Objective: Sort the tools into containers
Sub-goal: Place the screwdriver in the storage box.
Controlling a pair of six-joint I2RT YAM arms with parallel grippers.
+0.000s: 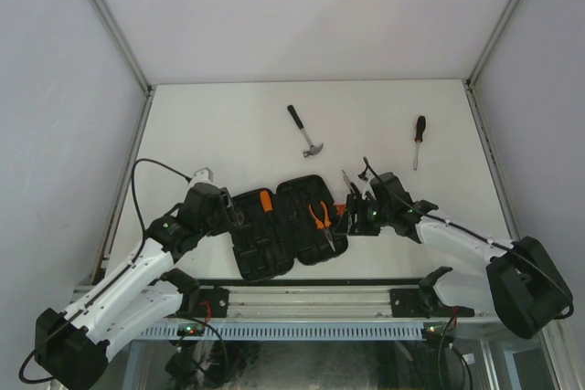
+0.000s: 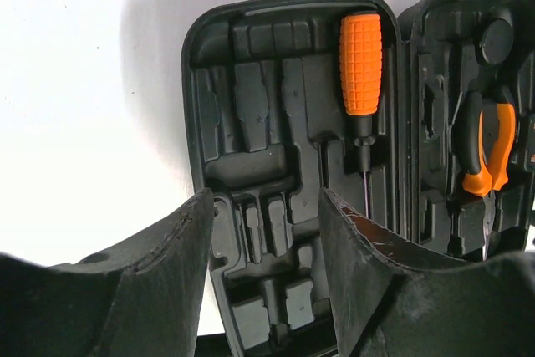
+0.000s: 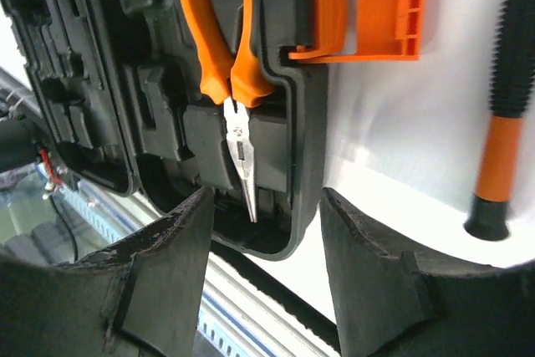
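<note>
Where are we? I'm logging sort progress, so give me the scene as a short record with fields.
case: open, both halves flat on table
in case: pliers, right half; orange-handled screwdriver, left half
loose on table: hammer; black-handled screwdriver; black-and-orange screwdriver beside latch
left gripper: open, over case's left half
right gripper: open, at case's right edge

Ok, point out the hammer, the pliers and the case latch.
hammer (image 1: 302, 128): top view, middle of the black handle.
pliers (image 3: 238, 135): right wrist view, steel nose just below the orange grips.
case latch (image 3: 376, 10): right wrist view, flat orange face.
</note>
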